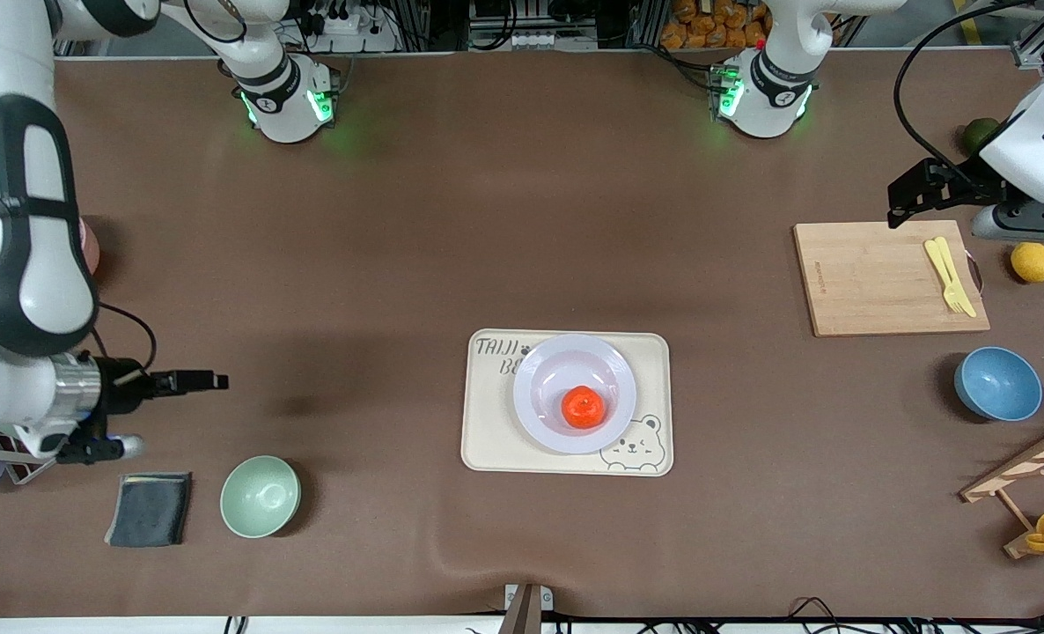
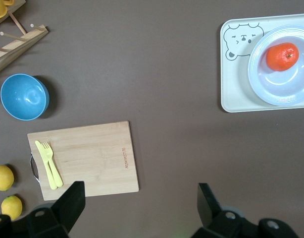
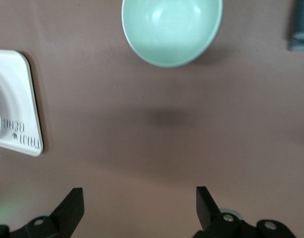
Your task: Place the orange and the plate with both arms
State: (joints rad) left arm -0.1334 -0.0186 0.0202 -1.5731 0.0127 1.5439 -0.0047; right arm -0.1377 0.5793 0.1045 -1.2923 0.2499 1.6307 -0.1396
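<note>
Nearest the front camera, the mint green bowl (image 1: 260, 496) and a dark folded cloth (image 1: 149, 508) sit toward my right arm's end of the table. Mid-table, the orange (image 1: 584, 407) rests in the plate (image 1: 540, 414), and the plate stands on the cream bear tray (image 1: 487, 440): both placements look done to me. My right gripper (image 3: 137, 206) hangs over bare table above the green bowl's end, jaws spread wide and empty. Farther up, my left gripper (image 2: 139, 201) hovers over the edge of the wooden cutting board (image 1: 865, 277) with its yellow fork (image 1: 949, 273), jaws likewise wide and holding nothing. I judge what remains is only parking my right arm clear, without brushing the blue bowl (image 1: 997, 384).
</note>
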